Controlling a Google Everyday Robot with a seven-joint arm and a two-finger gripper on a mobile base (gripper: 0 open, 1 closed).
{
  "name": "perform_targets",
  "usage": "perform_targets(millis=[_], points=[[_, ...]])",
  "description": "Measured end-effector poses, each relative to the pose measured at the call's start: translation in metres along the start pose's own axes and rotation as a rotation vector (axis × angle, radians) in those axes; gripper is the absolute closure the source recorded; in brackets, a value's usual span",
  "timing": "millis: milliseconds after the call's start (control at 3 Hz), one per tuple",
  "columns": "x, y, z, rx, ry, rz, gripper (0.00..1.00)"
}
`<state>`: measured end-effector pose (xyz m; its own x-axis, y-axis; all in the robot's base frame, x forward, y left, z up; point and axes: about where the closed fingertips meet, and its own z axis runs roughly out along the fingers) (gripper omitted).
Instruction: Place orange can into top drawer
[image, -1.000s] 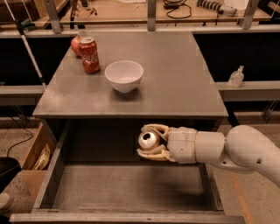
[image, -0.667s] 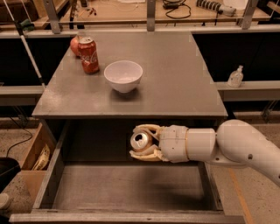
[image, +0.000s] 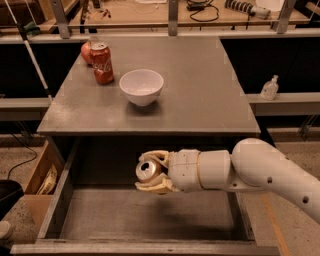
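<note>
The orange can (image: 148, 170) lies on its side in my gripper (image: 151, 172), its silver pull-tab top facing the camera. The gripper's cream fingers (image: 153, 157) close above and below the can. It hangs in the air over the open top drawer (image: 140, 212), above the middle of the drawer's flat grey bottom. My white arm (image: 260, 172) reaches in from the right.
On the grey tabletop (image: 200, 95) stand a white bowl (image: 142, 86), a red Coca-Cola can (image: 102, 63) and a red fruit (image: 87, 51) behind it. A cardboard box (image: 42, 175) sits left of the drawer. A small bottle (image: 270, 88) stands on the right shelf.
My gripper has moved left with the orange can, from the drawer's right part to above its middle.
</note>
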<state>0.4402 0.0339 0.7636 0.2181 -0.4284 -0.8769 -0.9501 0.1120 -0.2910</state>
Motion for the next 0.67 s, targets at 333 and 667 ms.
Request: perform_targets(millis=[333, 667], points=[[-0.0025, 0.0072, 0.0062, -0.011, -0.017, 0.032, 1.0], [-0.0051, 0.0108, 0.0113, -0.01, -0.031, 0.061, 1.0]])
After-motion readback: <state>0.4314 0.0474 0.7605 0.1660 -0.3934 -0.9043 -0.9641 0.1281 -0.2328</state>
